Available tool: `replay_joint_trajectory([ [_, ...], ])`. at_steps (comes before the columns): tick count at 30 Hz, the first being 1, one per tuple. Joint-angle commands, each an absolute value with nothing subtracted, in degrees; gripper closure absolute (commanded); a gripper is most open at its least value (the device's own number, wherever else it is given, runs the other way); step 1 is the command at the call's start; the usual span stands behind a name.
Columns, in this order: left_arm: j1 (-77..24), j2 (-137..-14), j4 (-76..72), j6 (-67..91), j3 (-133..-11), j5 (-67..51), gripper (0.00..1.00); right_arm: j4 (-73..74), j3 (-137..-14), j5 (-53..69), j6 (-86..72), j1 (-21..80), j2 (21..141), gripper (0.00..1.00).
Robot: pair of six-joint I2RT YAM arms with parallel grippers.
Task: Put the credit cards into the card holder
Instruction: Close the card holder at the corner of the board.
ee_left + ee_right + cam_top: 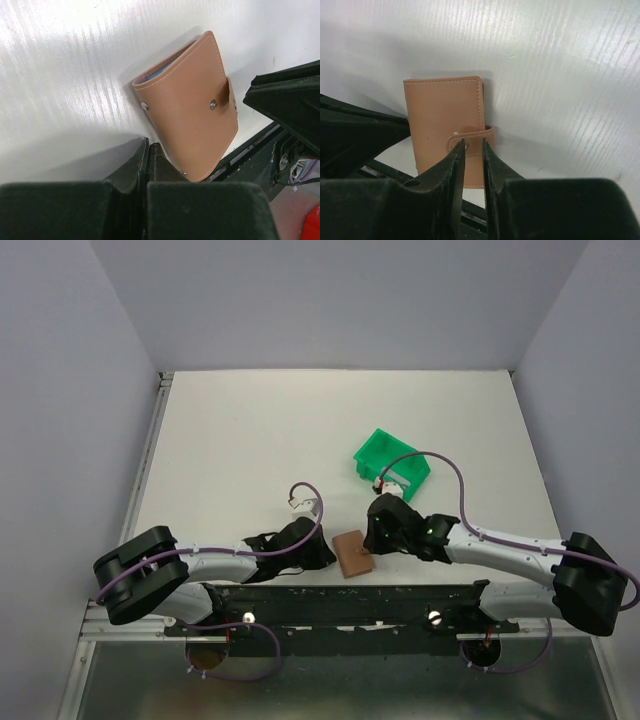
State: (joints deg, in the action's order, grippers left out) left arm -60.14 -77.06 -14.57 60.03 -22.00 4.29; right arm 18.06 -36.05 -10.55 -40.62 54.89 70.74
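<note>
The tan leather card holder (353, 554) lies folded on the white table near the front edge, between my two grippers. Its snap tab (490, 135) wraps over one side. My right gripper (473, 142) hovers at that tab, its jaws a narrow gap apart with nothing clamped between them. My left gripper (148, 145) is shut and empty, its tips at the holder's (192, 107) near corner. A thin light-blue edge (160, 67) shows inside the holder's fold; I cannot tell if it is one of the credit cards. No loose card is in view.
A green plastic bin (392, 462) stands behind the right gripper (375, 540), with something small and white in it. The black mounting rail (350, 600) runs just in front of the holder. White cable connectors (303, 504) hang above the left arm.
</note>
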Motion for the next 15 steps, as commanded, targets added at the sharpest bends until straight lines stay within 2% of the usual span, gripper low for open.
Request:
replay_joint_trajectory([
  [1,-60.5,-77.5,-14.6,59.9,-22.0,3.6,1.0,15.7,-33.4,-10.5,-43.1,54.7,68.8,0.72],
  [15,-60.4,-77.9,-14.6,60.1,-22.1,3.5,1.0,10.6,-30.2,-6.4,-43.9,53.3,67.7,0.72],
])
